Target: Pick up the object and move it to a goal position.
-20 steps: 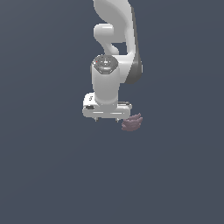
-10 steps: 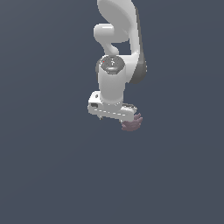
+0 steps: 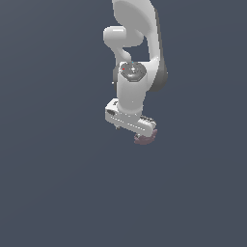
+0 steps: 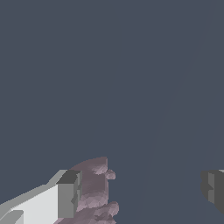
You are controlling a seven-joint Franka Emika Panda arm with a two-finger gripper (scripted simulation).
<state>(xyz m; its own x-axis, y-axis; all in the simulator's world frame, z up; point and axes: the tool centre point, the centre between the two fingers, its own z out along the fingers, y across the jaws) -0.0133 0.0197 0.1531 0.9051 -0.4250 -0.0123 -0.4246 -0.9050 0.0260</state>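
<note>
The object (image 3: 145, 139) is a small lumpy mauve-purple clump on the dark grey floor, showing just under the end of the white gripper (image 3: 132, 127) toward the exterior view's right. In the wrist view the gripper (image 4: 141, 190) is open, its two fingers far apart. The object (image 4: 95, 189) lies right by one finger (image 4: 68, 193), which hides part of it; I cannot tell whether they touch. The other finger (image 4: 213, 187) stands well apart from it. Nothing is held.
The white arm (image 3: 137, 43) rises above the gripper to the top of the exterior view. A plain dark grey floor (image 3: 58, 183) lies all around.
The gripper has shifted toward the exterior view's right and turned a little, so it now covers more of the object. The object has not moved.
</note>
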